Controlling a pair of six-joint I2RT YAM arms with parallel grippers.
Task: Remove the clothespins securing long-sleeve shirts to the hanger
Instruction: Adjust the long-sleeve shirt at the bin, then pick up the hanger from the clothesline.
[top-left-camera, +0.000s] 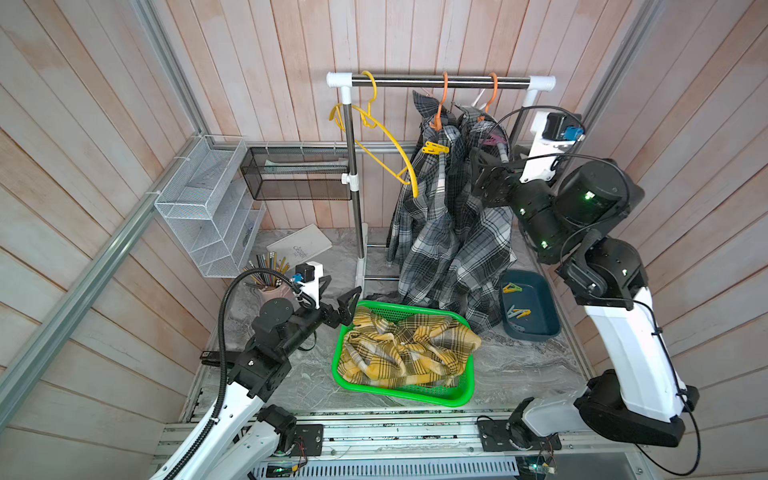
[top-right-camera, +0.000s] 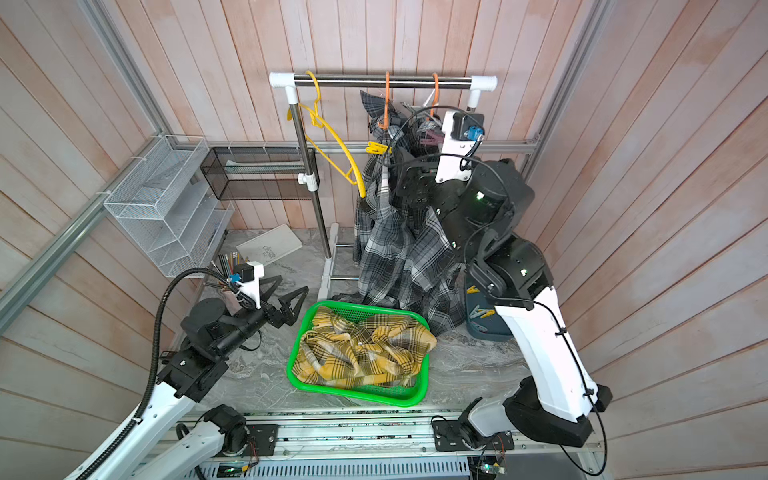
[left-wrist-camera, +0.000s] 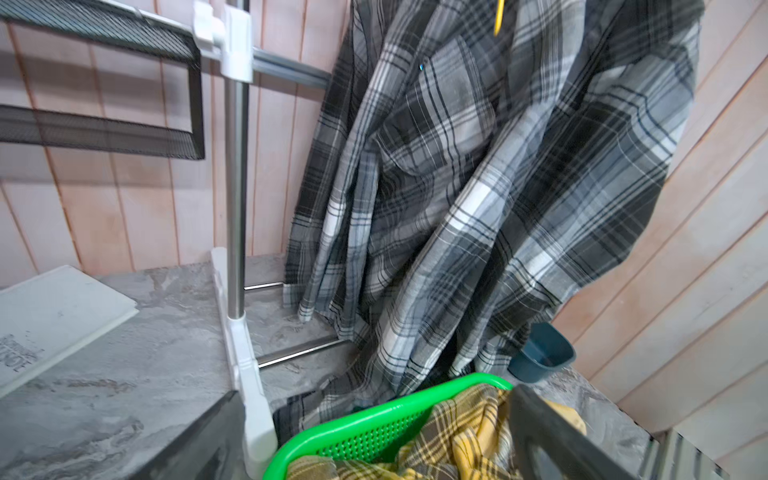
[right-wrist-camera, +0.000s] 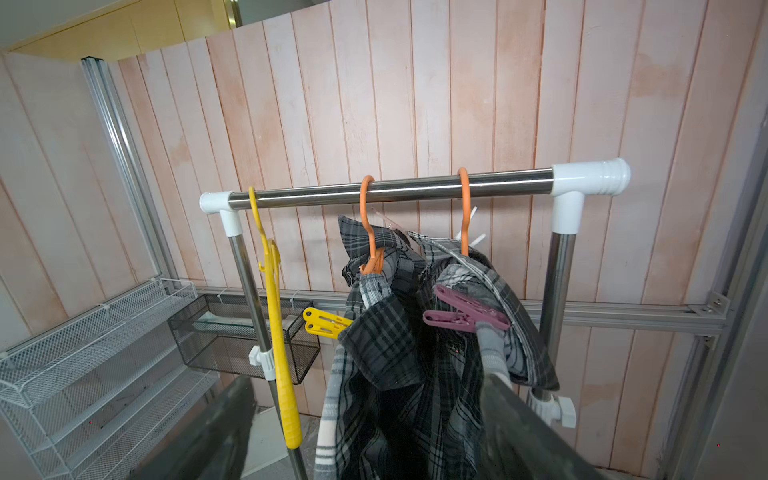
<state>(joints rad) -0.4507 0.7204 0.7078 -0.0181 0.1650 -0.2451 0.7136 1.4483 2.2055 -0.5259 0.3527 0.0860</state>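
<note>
Closest to me in both top views, the left gripper (top-left-camera: 344, 291) hovers wide open and empty just beside the green basket (top-left-camera: 415, 400). The yellow plaid shirt (top-left-camera: 407, 349) lies crumpled in the basket. A yellow hanger (top-left-camera: 390, 137) hangs bare on the rail (top-left-camera: 440, 81), and a few freed clothespins (top-left-camera: 517, 312) sit in the blue tub (top-left-camera: 540, 332).

From the left wrist, the spread jaws frame the basket's edge. The grey shirts (left-wrist-camera: 478, 187) drape to the tabletop, and no peg shows there.

From the right wrist, the right gripper (right-wrist-camera: 370, 380) is raised toward the rail, jaws apart either side of the grey cloth and clamping nothing. A yellow clothespin (right-wrist-camera: 324, 322) bites one grey shirt and a mauve clothespin (right-wrist-camera: 465, 311) the other, both on orange hangers (right-wrist-camera: 368, 232).

I'd say one shirt is done and at least two pegs remain.
</note>
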